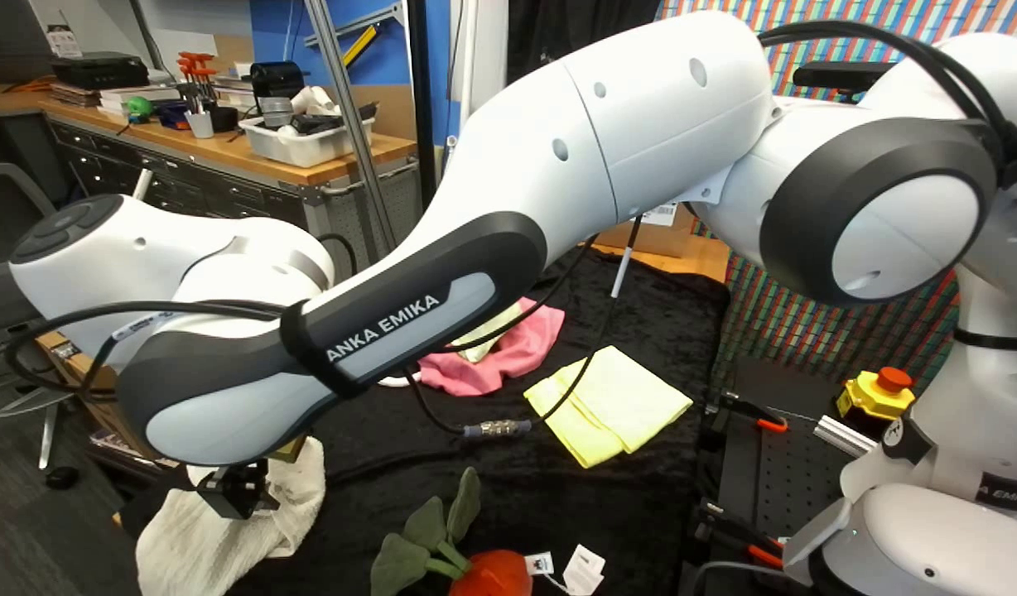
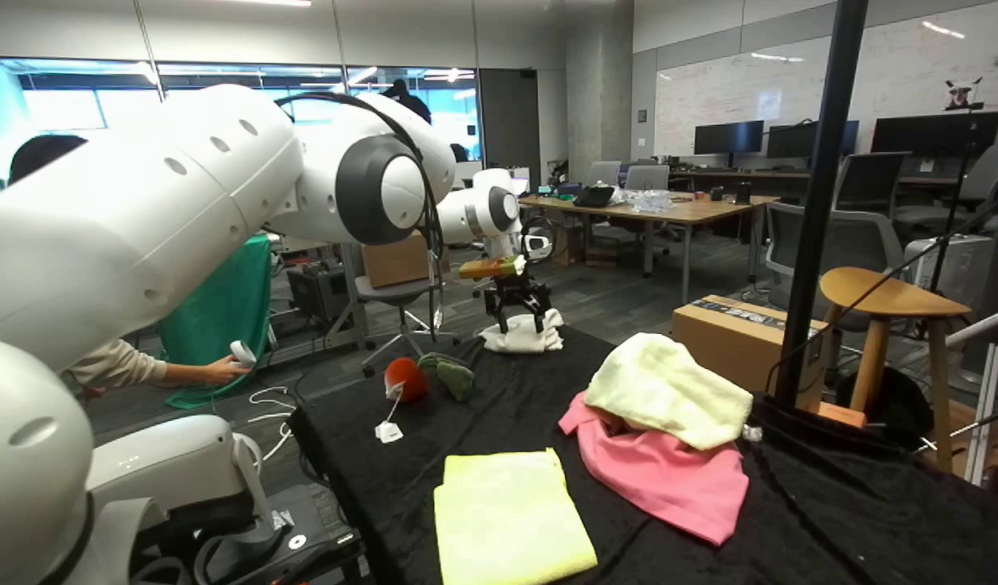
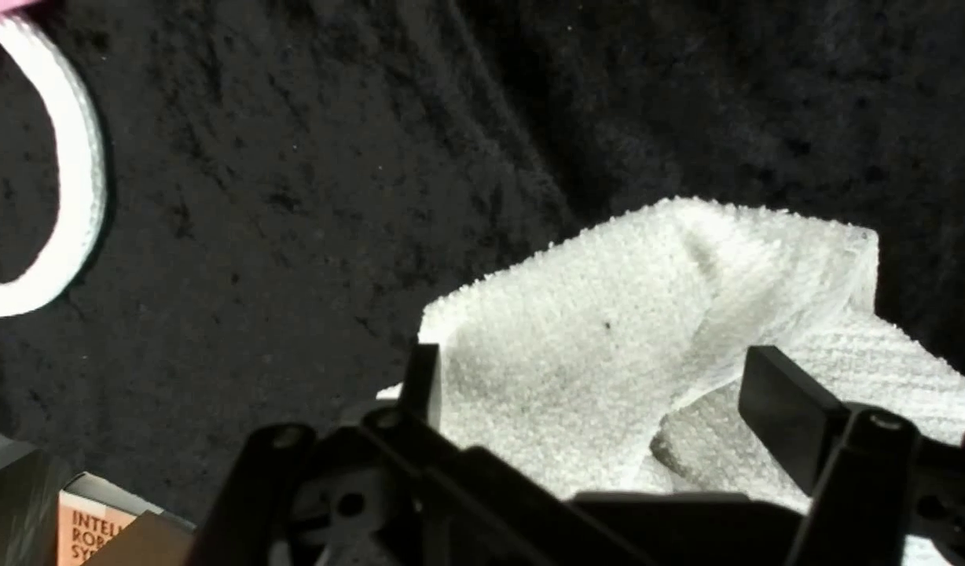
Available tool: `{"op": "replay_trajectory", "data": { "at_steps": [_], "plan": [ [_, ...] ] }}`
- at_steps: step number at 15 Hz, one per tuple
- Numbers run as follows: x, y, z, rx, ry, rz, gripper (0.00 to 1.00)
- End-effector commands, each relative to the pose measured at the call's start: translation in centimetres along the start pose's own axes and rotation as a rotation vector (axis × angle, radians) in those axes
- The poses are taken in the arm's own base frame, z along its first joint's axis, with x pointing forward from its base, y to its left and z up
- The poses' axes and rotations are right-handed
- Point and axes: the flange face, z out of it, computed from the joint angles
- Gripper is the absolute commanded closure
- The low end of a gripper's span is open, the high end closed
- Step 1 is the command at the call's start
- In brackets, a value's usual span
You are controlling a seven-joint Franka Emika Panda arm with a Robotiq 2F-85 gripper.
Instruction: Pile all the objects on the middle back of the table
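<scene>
My gripper stands open over a crumpled white cloth, its fingertips spread wide above the fabric; whether they touch it I cannot tell. In an exterior view the gripper is at the far edge of the black-draped table, low over that white cloth. A pink cloth lies under a pale cream-yellow cloth. Apart from them rests a folded yellow-green square cloth. The plush toy, red with green leaves, lies on its side. Part of the white rope loop pokes out from the pink cloth.
A cardboard box, a black pole and a wooden stool stand past one table edge. A cable with a connector hangs from the arm above the cloths. A book shows below the table's edge.
</scene>
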Motion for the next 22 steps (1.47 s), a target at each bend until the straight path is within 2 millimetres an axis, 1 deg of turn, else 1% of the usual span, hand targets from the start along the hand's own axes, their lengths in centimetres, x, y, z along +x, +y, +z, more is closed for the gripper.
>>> {"op": "replay_trajectory", "data": {
  "at_steps": [1,2,4,6,7,9,12,13,15,18,20,22],
  "plan": [
    [0.4,0.2,-0.4,0.023,-0.006,0.012,0.32],
    [0.4,0.2,-0.5,0.024,-0.008,0.011,0.42],
    [0.4,0.3,-0.4,0.021,-0.009,0.013,0.58],
    [0.4,0.4,-0.7,0.022,-0.01,0.013,0.72],
    [0.4,0.5,-0.7,0.021,-0.008,0.012,0.81],
    [0.5,0.6,-0.9,0.023,-0.007,0.013,0.92],
    [0.4,0.7,-0.8,0.025,-0.01,0.011,1.0],
    [0.4,0.8,-1.1,0.025,-0.008,0.008,0.96],
    [0.4,0.8,-2.1,0.021,0.008,0.0,0.96],
    [0.3,1.0,-5.2,0.024,0.048,-0.016,0.96],
    [0.1,1.5,-8.0,0.026,0.087,-0.022,0.96],
    [-0.2,2.7,-11.1,0.049,0.124,-0.018,0.96]
  ]
}}
